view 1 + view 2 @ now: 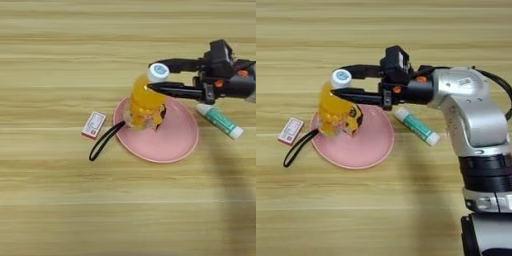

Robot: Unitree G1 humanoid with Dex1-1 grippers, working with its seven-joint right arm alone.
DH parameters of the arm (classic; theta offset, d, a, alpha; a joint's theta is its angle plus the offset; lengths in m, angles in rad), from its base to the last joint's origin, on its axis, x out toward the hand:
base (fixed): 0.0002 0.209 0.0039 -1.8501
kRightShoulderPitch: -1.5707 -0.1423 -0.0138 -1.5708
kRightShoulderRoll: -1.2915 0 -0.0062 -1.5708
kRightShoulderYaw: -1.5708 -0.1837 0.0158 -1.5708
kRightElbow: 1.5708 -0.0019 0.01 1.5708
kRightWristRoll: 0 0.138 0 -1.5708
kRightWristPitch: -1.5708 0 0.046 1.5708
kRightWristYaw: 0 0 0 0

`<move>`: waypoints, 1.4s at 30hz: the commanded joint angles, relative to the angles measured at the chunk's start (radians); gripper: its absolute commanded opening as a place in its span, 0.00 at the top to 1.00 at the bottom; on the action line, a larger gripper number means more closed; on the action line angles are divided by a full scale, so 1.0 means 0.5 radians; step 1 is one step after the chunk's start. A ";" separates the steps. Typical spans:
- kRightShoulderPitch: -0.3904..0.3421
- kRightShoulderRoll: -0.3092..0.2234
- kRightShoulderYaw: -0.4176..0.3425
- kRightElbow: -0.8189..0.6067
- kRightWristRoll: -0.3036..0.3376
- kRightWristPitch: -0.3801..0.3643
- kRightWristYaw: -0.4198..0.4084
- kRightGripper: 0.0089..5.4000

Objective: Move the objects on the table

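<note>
Right hand (340, 80) comes in from the right, two black fingers (358, 96) clamped on the neck of the orange drink bottle (145, 102), one finger on the far side just under the white cap (159, 71), the other on the near side. Bottle is tilted, cap leaning right and far, its base over the left part of the pink plate (175, 145); can't tell if the base touches the plate or hangs just above it. Something yellow and black, probably the tape measure (355, 119), sits on the plate right behind the bottle base, mostly hidden. Its black strap (102, 142) loops off the plate's left edge onto the bench (60, 60). Small red-and-white box (94, 124) lies flat on the bench just left of the plate, beside the strap. White-and-green tube (417, 126) lies on the bench just right of the plate, angled, on the near side of the black wrist.
</note>
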State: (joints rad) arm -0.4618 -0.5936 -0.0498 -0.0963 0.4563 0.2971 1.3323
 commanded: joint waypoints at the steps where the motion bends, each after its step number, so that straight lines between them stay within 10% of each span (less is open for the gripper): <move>1: -0.171 -0.105 -0.098 0.061 0.019 -0.076 -0.039 0.67; 42: -0.044 0.085 0.216 0.507 -0.324 -0.450 -0.045 0.67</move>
State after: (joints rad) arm -0.4224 -0.5298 0.0686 0.1730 0.3140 0.0976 1.3455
